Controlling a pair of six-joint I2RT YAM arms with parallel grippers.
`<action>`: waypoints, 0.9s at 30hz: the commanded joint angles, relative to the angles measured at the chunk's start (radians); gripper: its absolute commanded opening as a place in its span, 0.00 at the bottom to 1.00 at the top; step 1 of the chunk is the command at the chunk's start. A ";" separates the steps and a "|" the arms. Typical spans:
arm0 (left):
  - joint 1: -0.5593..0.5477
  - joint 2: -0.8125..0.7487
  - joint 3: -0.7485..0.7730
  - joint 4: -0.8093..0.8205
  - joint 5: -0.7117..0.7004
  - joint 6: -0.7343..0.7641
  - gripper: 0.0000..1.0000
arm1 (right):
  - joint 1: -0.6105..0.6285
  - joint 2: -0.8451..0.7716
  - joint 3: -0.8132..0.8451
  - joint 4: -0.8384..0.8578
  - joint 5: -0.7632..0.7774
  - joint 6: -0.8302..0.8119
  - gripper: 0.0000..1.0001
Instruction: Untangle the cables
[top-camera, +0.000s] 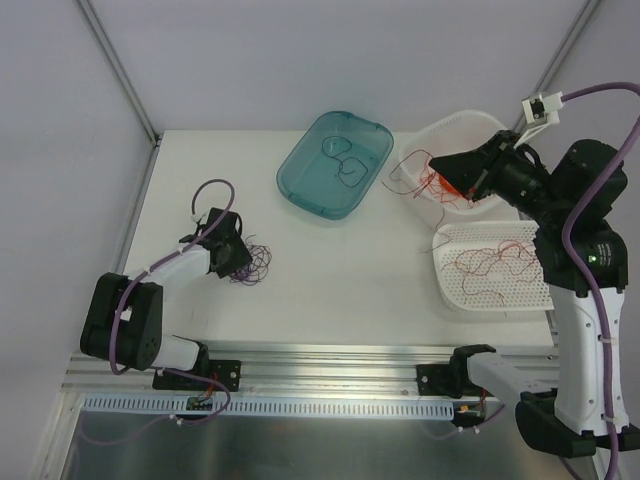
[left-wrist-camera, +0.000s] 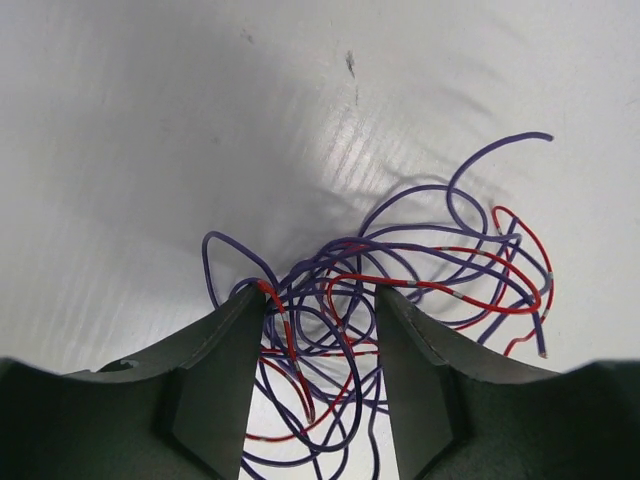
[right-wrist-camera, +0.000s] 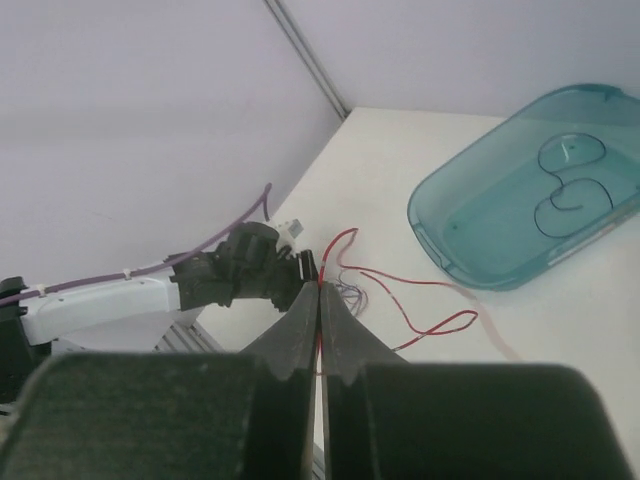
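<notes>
The cables (top-camera: 252, 264) lie as a small wad of purple and red wires on the white table at the left. My left gripper (top-camera: 238, 258) is down over the wad. In the left wrist view the wad (left-wrist-camera: 400, 270) spreads between and beyond the fingers (left-wrist-camera: 225, 360); the jaws stand apart, open, with loops running through the gap. My right gripper (top-camera: 434, 162) hangs above a white bowl (top-camera: 470, 125), shut on a thin red cable (right-wrist-camera: 391, 280) that trails from its tips (right-wrist-camera: 320, 286). A bunch of red wire (top-camera: 440, 185) lies in the bowl below it.
A teal tray (top-camera: 300, 175) at the back centre holds two dark cable loops (top-camera: 345, 160). A white perforated tray (top-camera: 520, 295) at the right holds red cables (top-camera: 490, 262). The metal rail (top-camera: 330, 360) runs along the near edge.
</notes>
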 joint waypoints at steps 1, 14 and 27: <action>0.010 -0.015 0.054 -0.040 -0.024 0.051 0.49 | -0.020 -0.004 -0.030 -0.073 0.025 -0.061 0.01; 0.010 -0.344 0.044 -0.069 0.130 0.244 0.91 | -0.080 -0.084 -0.130 -0.216 0.395 -0.178 0.01; 0.010 -0.699 -0.042 -0.075 0.147 0.460 0.99 | -0.224 -0.144 -0.286 -0.224 0.662 -0.201 0.01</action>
